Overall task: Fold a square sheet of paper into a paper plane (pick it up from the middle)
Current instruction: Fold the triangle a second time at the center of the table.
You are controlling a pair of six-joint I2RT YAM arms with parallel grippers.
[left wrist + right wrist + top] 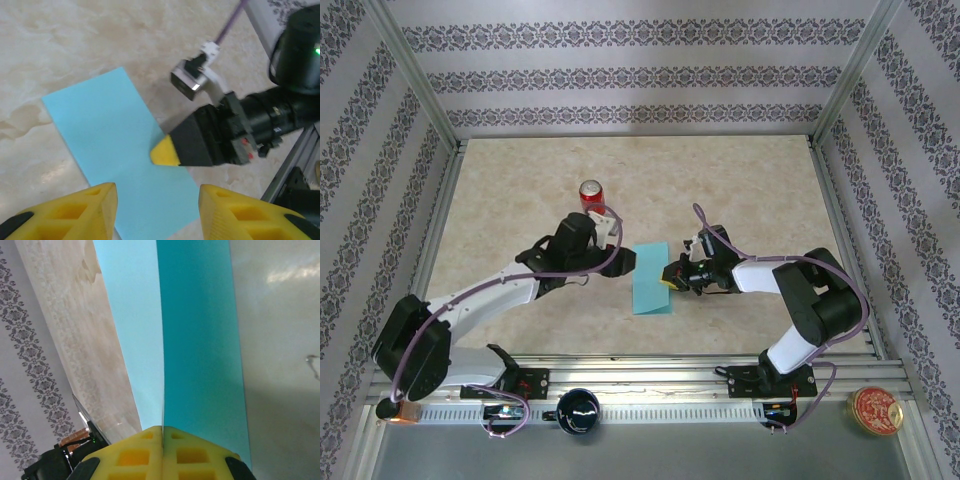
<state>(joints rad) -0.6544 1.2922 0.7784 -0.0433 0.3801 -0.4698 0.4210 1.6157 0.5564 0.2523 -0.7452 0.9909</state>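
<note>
Right gripper (672,275) pinches the thin turquoise paper sheet (648,290) by its edge; left gripper (157,210) hovers spread above it. Only a halving fold looks done; nose and wing folds remain.

Bright, even light falls from above; shadows on the table (520,190) are soft and short. In the right wrist view white glare streaks the table, and the paper (200,340) shows one pale half, one shaded. The left wrist view is slightly blurred, the other arm's black gripper and wrist softest.
</note>
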